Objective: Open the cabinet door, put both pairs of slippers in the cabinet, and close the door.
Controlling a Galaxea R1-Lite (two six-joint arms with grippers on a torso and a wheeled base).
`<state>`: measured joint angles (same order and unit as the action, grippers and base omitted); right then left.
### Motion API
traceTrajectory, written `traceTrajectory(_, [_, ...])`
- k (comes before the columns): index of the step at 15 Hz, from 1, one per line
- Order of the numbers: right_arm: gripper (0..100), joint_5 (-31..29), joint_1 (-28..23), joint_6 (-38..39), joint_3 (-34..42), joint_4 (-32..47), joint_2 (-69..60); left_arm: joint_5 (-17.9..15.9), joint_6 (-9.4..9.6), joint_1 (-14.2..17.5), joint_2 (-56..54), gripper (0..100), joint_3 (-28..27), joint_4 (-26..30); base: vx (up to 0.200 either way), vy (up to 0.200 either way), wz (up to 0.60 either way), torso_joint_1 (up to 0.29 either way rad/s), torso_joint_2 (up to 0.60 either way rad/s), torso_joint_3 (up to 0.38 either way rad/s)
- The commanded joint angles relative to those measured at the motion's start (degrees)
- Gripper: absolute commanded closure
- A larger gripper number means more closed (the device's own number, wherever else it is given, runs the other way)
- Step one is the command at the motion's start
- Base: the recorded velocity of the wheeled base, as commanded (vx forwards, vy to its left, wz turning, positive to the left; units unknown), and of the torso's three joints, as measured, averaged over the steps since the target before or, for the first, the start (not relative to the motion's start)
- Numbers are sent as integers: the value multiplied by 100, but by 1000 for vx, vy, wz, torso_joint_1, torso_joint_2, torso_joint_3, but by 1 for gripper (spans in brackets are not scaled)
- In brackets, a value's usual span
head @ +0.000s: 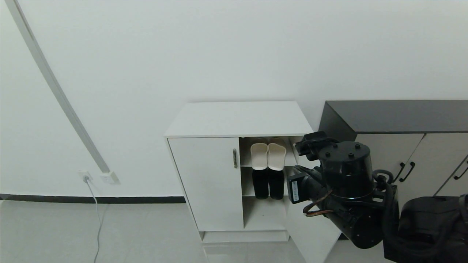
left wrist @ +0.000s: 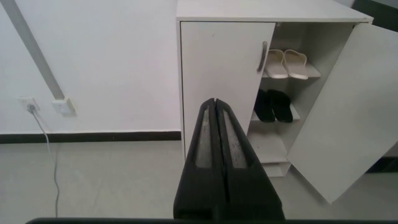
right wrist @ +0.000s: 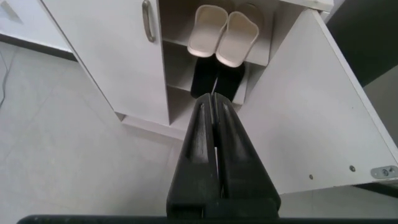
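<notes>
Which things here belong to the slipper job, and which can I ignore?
Job: white cabinet, its open door, white slippers and black slippers, both pairs shelved inside.
Ignore: dark-topped cabinet, wall socket, cable, wall conduit.

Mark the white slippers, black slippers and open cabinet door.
white slippers (head: 259, 157), head view, middle of the left one.
black slippers (head: 261, 184), head view, middle of the left one.
open cabinet door (left wrist: 339, 115), left wrist view, its inner face.
</notes>
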<state>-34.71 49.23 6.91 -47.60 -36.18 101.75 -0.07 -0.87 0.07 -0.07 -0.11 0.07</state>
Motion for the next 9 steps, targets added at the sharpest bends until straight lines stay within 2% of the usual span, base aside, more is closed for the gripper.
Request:
traceTrajectory(1, [100, -1, -18, 3, -3, -12, -7, -1, -1, 1, 7, 100, 2, 1, 0, 0, -600, 2, -7, 2])
traceTrajectory(4, [100, -1, -89, -6, -3, -12, 2, -1, -1, 1, 7, 100, 2, 1, 0, 0, -600, 10, 4, 1])
traceTrajectory(9, [100, -1, -124, -6, -3, -12, -7, -1, 7, 1, 7, 100, 2, 1, 0, 0, 0, 0, 0, 0])
